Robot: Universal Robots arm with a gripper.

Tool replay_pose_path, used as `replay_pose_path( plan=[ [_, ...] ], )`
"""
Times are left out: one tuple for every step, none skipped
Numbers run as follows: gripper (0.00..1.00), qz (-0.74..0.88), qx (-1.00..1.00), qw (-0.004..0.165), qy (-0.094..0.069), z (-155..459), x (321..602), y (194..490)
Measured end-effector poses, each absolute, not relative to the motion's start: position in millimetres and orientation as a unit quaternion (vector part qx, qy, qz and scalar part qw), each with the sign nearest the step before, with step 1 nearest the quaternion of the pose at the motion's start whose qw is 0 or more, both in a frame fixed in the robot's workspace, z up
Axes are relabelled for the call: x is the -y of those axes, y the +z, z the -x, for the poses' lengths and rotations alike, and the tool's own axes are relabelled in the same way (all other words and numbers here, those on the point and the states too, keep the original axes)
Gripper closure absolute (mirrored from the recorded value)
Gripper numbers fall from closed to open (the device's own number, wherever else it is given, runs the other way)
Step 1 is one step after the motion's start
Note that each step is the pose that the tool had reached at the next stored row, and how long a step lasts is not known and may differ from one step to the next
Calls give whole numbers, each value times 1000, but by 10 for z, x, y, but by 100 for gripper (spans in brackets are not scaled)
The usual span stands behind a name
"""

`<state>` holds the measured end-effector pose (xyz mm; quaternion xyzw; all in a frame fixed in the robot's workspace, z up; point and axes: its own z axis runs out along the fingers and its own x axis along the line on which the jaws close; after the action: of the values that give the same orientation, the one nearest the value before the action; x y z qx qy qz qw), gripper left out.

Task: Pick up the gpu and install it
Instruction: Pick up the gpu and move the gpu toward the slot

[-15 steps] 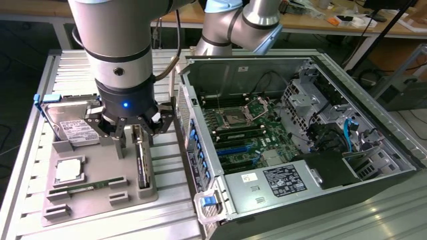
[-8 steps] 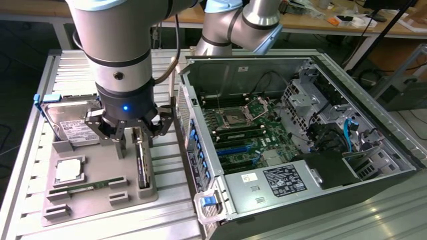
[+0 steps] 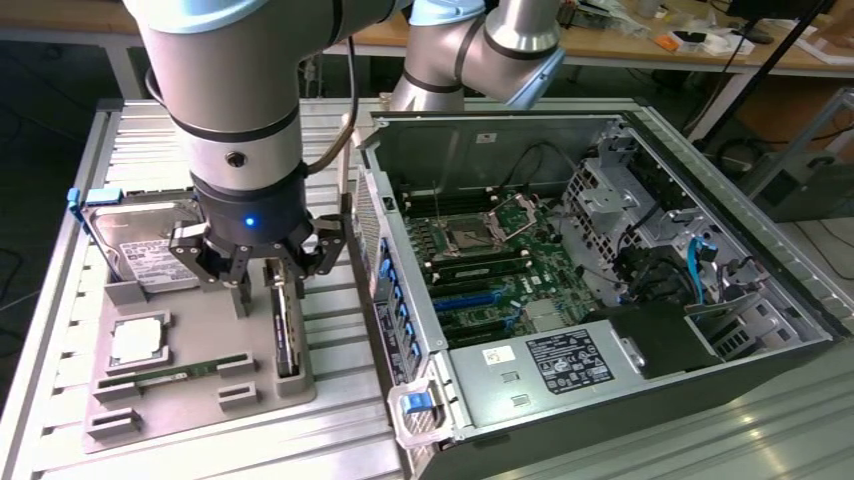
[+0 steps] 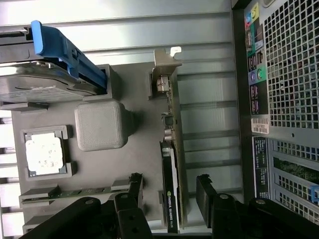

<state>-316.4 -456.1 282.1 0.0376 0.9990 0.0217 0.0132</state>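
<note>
Grey plastic tray (image 3: 200, 320) (image 4: 139, 149) sits on a slatted metal table (image 3: 120, 140), which also carries an open computer case (image 3: 641, 430) just beside the tray, on the exterior view's right. Nearest tray edge: green memory stick (image 3: 174, 375) (image 4: 75, 193) standing on its long edge in its slot. Behind it, toward the tray's outer edge, a silver CPU (image 3: 139, 342) (image 4: 45, 152) in a square pocket. The gpu (image 3: 283, 335) (image 4: 172, 149) stands on its long edge in a slot along the tray edge closest to the case, with its metal bracket at the far end, not lifted. The gripper (image 3: 267, 290) (image 4: 169, 188) hangs straight over the gpu with jaws spread wide, one black finger on each side of the card. The wrist view shows a gap on both sides, so nothing is gripped. A raised grey block (image 4: 102, 124) sits mid-tray between the CPU and the gpu. Far corner of the tray: hard drive (image 3: 140, 250) (image 4: 45, 84) with white label and blue rails (image 4: 65, 47), propped at a tilt. In the case, a power supply (image 3: 561, 362) sits at the near end, with the motherboard (image 3: 487, 260) beyond it, CPU socket bare. Wooden benches with clutter lie well behind.
</note>
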Motion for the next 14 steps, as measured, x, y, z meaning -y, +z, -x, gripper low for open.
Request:
replay_pose_path(
  plan=[
    [44, -38, -999, 13, 22, 3165, 4561, 2812],
    [44, -38, -999, 13, 22, 3165, 4561, 2803],
    [44, -38, -999, 13, 22, 3165, 4561, 2790],
    [44, -38, -999, 13, 22, 3165, 4561, 2778],
    [44, -37, -999, 13, 22, 3166, 4561, 2770],
    [44, -37, -999, 13, 22, 3165, 4561, 2764],
    [44, -37, -999, 13, 22, 3166, 4561, 2757],
    [44, -37, -999, 13, 22, 3166, 4561, 2752],
    [44, -37, -999, 13, 22, 3166, 4561, 2744],
    [44, -37, -999, 13, 22, 3166, 4561, 2737],
    [44, -37, -999, 13, 22, 3166, 4561, 2730],
    [44, -37, -999, 13, 22, 3166, 4561, 2723],
    [44, -37, -999, 13, 22, 3166, 4561, 2710],
    [44, -37, -999, 13, 22, 3165, 4561, 2697]
  ],
)
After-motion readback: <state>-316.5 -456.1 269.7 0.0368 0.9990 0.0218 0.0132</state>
